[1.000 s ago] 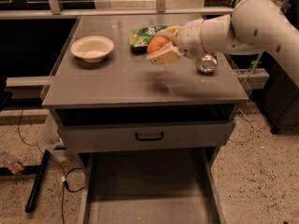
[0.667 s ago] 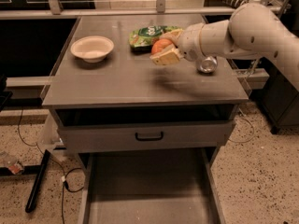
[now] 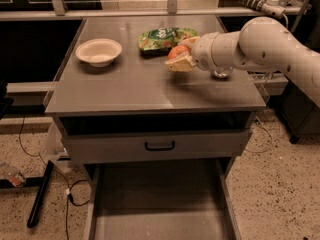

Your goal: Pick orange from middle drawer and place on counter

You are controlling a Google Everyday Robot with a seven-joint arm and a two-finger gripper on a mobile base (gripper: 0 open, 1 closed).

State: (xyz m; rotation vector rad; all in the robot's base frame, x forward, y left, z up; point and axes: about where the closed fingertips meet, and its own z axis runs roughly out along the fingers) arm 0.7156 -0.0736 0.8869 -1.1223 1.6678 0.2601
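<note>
Pick part looks done: the orange (image 3: 175,51) is pinched between the jaws of the gripper (image 3: 181,60), well away from the middle drawer (image 3: 160,204), which is left pulled open at the near side with nothing seen on the part of its floor in view. The orange is held over the right half of the counter (image 3: 130,86), just near of the green bag (image 3: 164,37) and well right of the white bowl (image 3: 99,51). A shadow is thrown on the counter below and to the right, so it's judged to be hanging a bit above the surface, not set down. A metal can (image 3: 221,74) is half hidden behind the arm (image 3: 260,46). What's left, as far as can be judged: the orange has to be lowered, let go and the gripper pulled clear without the can or bag being bumped
</note>
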